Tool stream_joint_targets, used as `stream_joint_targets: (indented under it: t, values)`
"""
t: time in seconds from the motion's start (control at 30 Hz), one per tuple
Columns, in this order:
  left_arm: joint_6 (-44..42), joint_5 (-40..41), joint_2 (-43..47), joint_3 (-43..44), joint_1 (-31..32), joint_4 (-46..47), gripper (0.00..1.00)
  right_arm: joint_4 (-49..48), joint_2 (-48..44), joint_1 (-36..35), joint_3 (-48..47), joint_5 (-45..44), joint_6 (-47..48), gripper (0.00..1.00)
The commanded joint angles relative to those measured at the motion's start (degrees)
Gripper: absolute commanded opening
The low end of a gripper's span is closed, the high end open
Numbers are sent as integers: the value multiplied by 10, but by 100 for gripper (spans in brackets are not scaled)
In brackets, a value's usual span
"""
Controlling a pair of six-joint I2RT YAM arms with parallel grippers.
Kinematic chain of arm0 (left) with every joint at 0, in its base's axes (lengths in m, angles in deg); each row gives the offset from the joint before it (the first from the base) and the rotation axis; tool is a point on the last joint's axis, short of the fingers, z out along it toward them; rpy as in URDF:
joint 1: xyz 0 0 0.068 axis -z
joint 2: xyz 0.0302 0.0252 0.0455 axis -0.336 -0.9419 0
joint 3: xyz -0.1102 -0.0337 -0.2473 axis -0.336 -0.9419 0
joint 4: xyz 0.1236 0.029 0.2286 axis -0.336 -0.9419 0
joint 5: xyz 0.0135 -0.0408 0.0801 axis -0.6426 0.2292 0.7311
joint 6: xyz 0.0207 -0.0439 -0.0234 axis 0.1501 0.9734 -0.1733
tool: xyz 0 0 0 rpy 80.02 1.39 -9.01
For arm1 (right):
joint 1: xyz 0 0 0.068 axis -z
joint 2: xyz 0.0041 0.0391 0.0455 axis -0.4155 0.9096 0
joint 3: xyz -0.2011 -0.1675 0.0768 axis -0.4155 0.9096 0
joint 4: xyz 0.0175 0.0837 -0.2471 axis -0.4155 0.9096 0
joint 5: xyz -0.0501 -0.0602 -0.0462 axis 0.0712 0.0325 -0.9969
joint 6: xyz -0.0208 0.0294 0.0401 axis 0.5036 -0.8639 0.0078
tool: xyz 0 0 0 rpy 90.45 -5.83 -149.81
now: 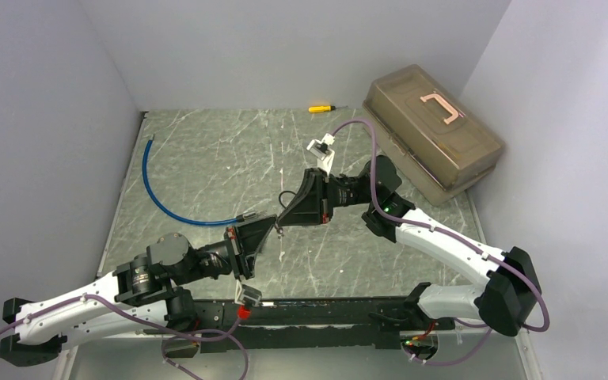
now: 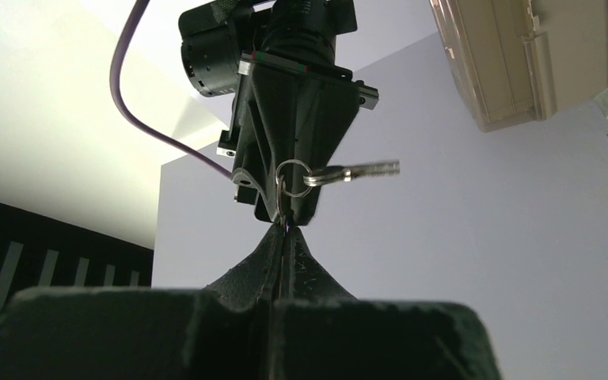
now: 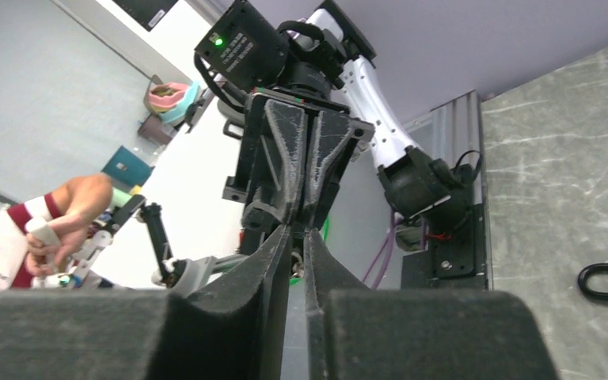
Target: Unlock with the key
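Left gripper (image 2: 285, 231) pinches a key (image 2: 355, 169), mid-air over the table (image 1: 206, 158); right gripper (image 3: 294, 231) sits nose-to-nose, jaws a slit apart, grip I cannot tell. Looks like a handover, the unlocking itself all ahead.

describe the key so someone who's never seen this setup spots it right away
Over the middle of the green marbled table, the black left gripper and right gripper meet tip to tip. At that spot a small silver key sticks out sideways from the ring of another key pinched by the left one, the only shiny metal there.
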Motion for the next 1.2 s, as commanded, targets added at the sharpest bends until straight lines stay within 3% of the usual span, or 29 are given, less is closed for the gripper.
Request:
stream_joint_targets:
  t: [0.0,0.03,0.43,0.47,0.53,0.57,0.67,0.77,1.17]
  values:
    - [-207,16,-5,10,-1,16,0,-47,-4,-12,-2,47,-12,4]
    - [-208,16,-5,11,-1,14,0,-40,-5,-12,-3,48,-8,0]
    - [-216,-12,6,15,-1,-18,0,-73,-17,-9,9,73,-50,0]
    - [-220,-14,7,13,-1,-20,0,-64,-14,-7,3,74,-52,3]
    - [-222,-15,10,12,-1,-23,0,-36,-8,-4,-10,82,-47,29]
    - [-223,-14,11,13,-1,-23,0,-30,-7,-4,-14,87,-48,37]
    - [-225,-14,14,11,-1,-22,0,-26,-8,-3,-21,92,-51,47]
    - [-226,-17,19,9,-1,-26,0,-12,-10,-3,-28,88,-44,45]
    - [-231,-21,13,9,-1,-10,0,-8,17,-4,-45,67,-44,26]
